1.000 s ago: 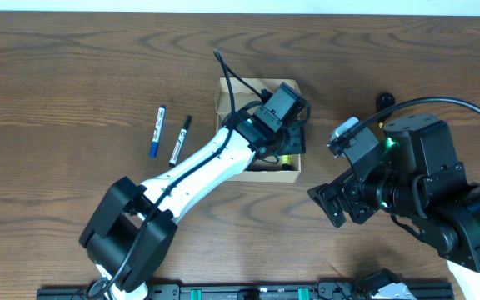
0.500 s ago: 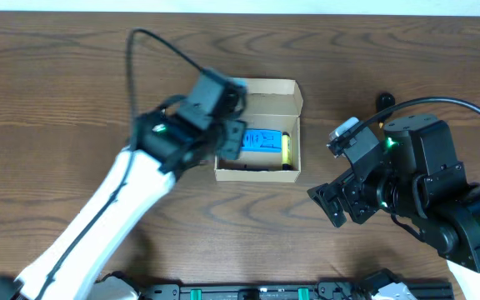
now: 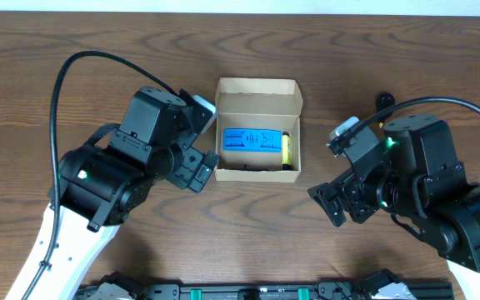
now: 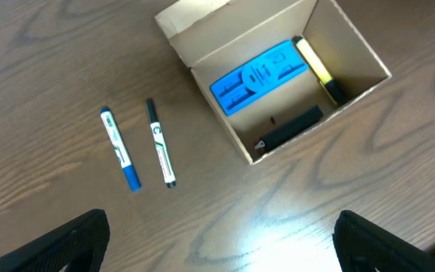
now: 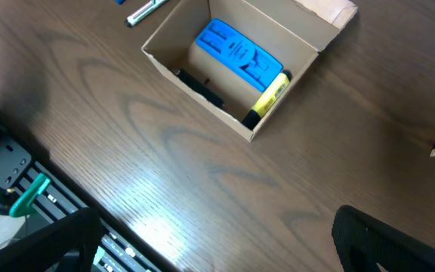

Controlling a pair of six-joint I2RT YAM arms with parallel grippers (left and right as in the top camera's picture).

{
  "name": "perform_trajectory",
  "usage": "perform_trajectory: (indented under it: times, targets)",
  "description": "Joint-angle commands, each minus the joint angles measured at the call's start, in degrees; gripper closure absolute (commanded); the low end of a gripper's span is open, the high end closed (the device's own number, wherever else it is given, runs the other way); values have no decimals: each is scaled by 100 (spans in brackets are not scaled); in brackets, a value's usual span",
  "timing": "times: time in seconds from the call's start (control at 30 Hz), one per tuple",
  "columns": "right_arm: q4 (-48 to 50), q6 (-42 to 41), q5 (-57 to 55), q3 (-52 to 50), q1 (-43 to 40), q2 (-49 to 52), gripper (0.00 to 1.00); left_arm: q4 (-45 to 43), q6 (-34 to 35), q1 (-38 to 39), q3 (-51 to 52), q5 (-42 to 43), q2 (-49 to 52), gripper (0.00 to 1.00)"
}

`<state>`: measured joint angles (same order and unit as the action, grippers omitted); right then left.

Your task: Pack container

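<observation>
Pulled back off the container [image 3: 257,100] since a second ago and swung out to its left: left arm [image 3: 98,179], then stretched right across the box and hiding most of it. Left jaws, then over the box, now wide apart and holding nothing, only bare wood between the tips in the wrist view. Box itself unmoved, mid-surface [image 3: 23,50] toward the far edge, flap lid folded back and open. Inside, lying flat: blue block [image 3: 252,139] in the middle, yellow highlighter [image 3: 287,148] along the right wall, dark pen-like thing [image 3: 252,167] against the near wall, too dim to name surely. Left outside, seen from the left wrist: blue pen [image 4: 119,159] and black pen [image 4: 159,143], side by side, well apart from the box; hidden under the left arm from overhead. Judged somewhat past halfway: three things packed, two pens to fetch, lid perhaps to shut after that. Right arm [image 3: 423,192] parked to the right of the box, no change across the frames; right jaws spread wide and empty, box in view ahead of them. Small black object [image 3: 385,100] on the wood beyond the right arm, too small to identify.
</observation>
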<state>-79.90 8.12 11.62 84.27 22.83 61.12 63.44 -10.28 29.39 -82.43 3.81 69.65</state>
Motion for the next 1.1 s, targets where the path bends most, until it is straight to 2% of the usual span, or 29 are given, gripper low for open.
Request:
perform_trajectory:
  times: [0.0,0.63,0.77,0.83,1.07]
  targets:
    - [-7,-37,-66,48,-35,2,1,85,-192,-22,-24,-105,9,5]
    - [566,-79,-190,42,-37,70,1,85,-192,-22,-24,-105,9,5]
    - [817,-1051,-1502,42,-85,455,1,85,-192,-22,-24,-105,9,5]
    - [922,-1283,-1888,42,-203,754,1,85,-192,-22,-24,-105,9,5]
    - [1611,-1982,-2028,42,-1241,1945,1,85,-192,-22,-24,-105,9,5]
